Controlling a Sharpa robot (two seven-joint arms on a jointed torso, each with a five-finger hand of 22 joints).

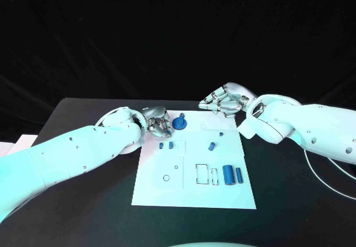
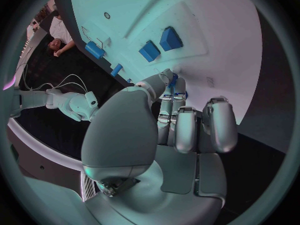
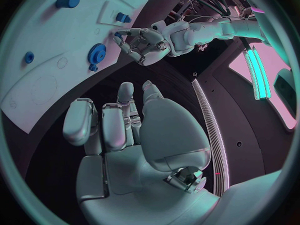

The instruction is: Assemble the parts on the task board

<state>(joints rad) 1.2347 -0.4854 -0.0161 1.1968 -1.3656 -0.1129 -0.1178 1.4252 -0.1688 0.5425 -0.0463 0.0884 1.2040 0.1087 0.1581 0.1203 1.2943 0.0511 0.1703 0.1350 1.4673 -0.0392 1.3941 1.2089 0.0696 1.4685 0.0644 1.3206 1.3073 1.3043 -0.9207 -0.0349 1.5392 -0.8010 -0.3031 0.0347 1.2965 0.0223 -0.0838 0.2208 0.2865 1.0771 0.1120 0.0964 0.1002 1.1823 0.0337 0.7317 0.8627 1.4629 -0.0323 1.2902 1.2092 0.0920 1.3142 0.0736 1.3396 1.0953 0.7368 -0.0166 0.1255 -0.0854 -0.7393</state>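
Closest to the head camera, near the task board's (image 1: 194, 198) front edge, two blue cylinders (image 1: 233, 175) lie side by side, one thinner than the other, with a rectangular outline next to them.

Left hand (image 1: 157, 126) sits at the board's far left corner, fingers curled inward. From its wrist camera the fingers (image 2: 187, 130) are bunched together with something blue glimpsed between the fingertips; whether it is actually pinched I cannot tell. Just beside this hand, on the board's far edge, stands the blue gear (image 1: 180, 123). Two small blue blocks (image 1: 166, 145) lie on the board a little nearer the camera than the hand.

Right hand (image 1: 223, 103) hovers past the board's far right corner, off the white surface, fingers curled in and holding nothing visible; its wrist camera shows the fingers (image 3: 115, 127) drawn close above the dark table (image 3: 181, 80). A small blue peg (image 1: 221, 135) and a short blue piece (image 1: 212, 146) rest on the board between that corner and the cylinders.
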